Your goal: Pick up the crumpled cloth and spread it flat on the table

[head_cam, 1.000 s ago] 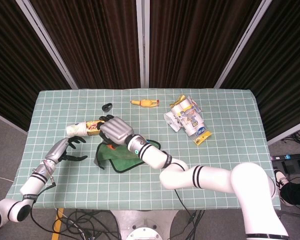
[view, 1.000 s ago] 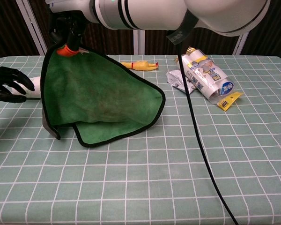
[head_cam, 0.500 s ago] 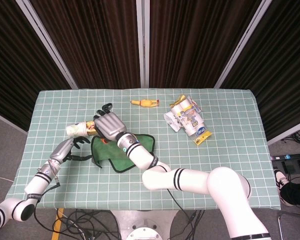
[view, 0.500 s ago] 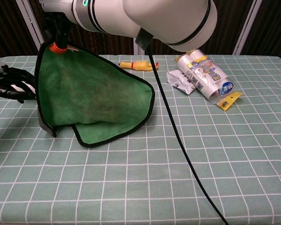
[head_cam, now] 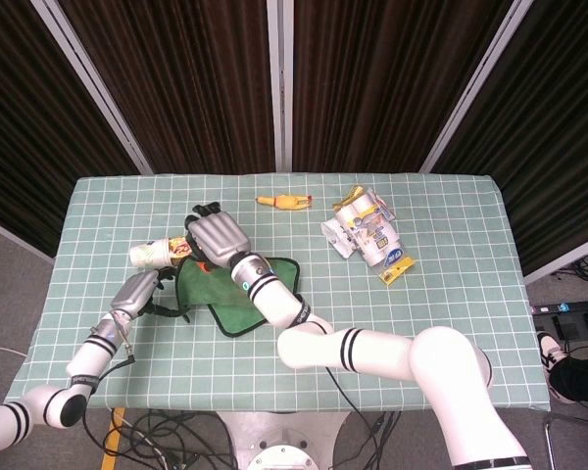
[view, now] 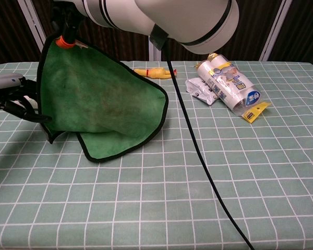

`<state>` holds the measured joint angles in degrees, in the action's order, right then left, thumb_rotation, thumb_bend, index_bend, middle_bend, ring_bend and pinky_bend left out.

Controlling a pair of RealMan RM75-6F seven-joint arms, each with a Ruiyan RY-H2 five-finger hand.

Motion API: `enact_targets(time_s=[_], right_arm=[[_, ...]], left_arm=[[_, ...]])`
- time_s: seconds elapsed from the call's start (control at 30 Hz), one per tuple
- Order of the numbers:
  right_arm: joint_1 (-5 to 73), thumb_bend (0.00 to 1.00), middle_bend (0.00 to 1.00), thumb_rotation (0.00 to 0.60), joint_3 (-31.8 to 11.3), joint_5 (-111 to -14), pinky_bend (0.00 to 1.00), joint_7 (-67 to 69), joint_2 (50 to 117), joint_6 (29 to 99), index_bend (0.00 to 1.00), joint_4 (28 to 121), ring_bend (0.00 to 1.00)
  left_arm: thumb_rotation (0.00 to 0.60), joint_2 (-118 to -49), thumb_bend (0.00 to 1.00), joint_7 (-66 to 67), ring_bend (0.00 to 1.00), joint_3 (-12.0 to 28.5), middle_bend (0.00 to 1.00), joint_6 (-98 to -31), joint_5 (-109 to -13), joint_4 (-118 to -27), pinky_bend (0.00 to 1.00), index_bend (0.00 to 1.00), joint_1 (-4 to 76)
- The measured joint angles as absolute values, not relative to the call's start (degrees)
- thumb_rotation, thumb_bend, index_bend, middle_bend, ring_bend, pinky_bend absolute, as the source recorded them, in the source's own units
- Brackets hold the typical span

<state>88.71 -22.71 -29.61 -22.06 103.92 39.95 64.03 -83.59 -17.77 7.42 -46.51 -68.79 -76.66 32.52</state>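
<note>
Green cloth [head_cam: 237,294] with a black hem lies partly lifted near the table's [head_cam: 451,313] left front quarter in the head view. The right hand [head_cam: 216,238] sits over its upper corner, fingers curled down on it. The left hand [head_cam: 135,294] is low at the cloth's left edge, touching or just beside it; whether it grips the hem cannot be told from this view. A paper cup [head_cam: 153,253] lies toward the left edge just behind that hand. A yellow toy chicken [head_cam: 282,202] sits near the back edge, and a crumpled pile of packets [head_cam: 365,231] lies toward the back right.

In the chest view, the right hand [view: 68,18] pinches the top corner, by an orange tag [view: 64,42], and holds it high, so the cloth [view: 101,99] hangs as a sheet with its lower fold resting on the table. The left hand [view: 14,99] reaches in with fingers spread toward the hanging left edge, apparently not yet closed on it.

To do this step well, I judge the left hand should catch the free lower-left corner at the hem, not the middle of the sheet. Then both hands should draw apart until the cloth is taut and lower it together, keeping clear of the cup.

Compared with a second ago, the left hand has shifted only slightly, already close beside the cloth's edge. The right hand has carried the corner further left and back, and the hanging sheet has narrowed.
</note>
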Motion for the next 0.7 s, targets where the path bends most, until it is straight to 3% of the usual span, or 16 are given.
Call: enact_targets(time_s=[0.2,0.7], right_arm=[[85.96,0.46,0.25,0.6,-23.07,-31.77,0.12,-20.17,100.81,40.78,0.73,68.03,0.08],[81.55,0.46,0.25,0.6,-21.86,-35.76,0.12,-16.98,96.42,40.49,0.73,72.88,0.08]], left_arm=[[0.53,-86.38,0.14,-10.56,0.25,8.31,0.28,-47.87,-63.49,-75.26,0.34,0.4,32.77],[0.599,-90.87,0.2,-6.89,0.25,11.25,0.29,-52.05,-59.45,-72.17,0.35,0.49,32.02]])
